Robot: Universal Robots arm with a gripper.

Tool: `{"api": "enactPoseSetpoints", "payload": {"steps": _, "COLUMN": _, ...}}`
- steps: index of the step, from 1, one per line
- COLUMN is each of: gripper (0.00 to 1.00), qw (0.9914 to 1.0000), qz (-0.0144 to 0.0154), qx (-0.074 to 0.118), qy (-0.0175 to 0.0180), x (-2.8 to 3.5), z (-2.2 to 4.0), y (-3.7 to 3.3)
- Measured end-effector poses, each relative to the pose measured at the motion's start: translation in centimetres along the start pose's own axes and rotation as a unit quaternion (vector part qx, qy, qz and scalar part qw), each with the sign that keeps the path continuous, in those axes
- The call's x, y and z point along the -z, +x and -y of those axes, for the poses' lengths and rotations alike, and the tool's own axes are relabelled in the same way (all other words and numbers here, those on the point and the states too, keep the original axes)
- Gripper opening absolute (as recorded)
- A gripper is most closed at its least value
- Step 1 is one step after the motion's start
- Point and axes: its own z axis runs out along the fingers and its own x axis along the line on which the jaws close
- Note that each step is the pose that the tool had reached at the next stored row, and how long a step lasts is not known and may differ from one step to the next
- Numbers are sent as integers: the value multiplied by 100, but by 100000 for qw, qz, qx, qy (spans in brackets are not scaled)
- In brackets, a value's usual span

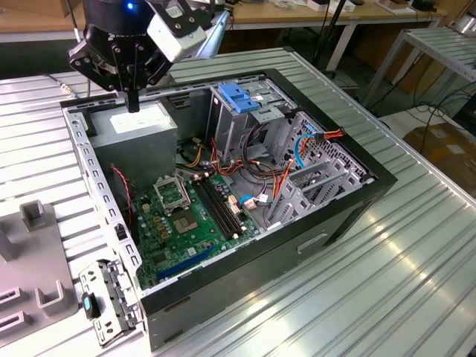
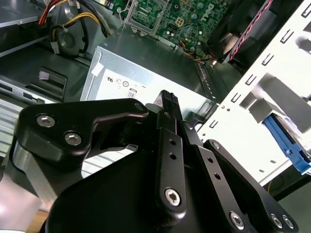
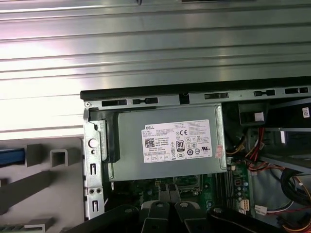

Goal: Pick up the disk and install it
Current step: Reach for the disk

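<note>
I have the gripper hanging tip-down over the open computer case, just above the grey power supply in the corner at the exterior view's left. Its fingers are pressed together with nothing between them; the second wrist view shows the closed tip over the supply's white sticker.

Of the disk I see little: a blue rail with a sliver of silver metal on it, outside the case, past the perforated case wall, which stands between it and the gripper. In the first wrist view a blue strip shows beside the grey fixture on the table.

Inside the case, the drive cage with its blue top stands at the far side, well apart from the gripper. Red, orange and blue cables loop around its foot and beside the green motherboard next to the power supply.
</note>
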Motion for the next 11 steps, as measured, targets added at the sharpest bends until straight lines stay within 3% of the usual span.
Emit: {"api": "enactPoseSetpoints", "payload": {"steps": 11, "gripper": 11, "qw": 100000, "qz": -33, "qx": -2, "qy": 1, "x": 1, "z": 5, "y": 70}}
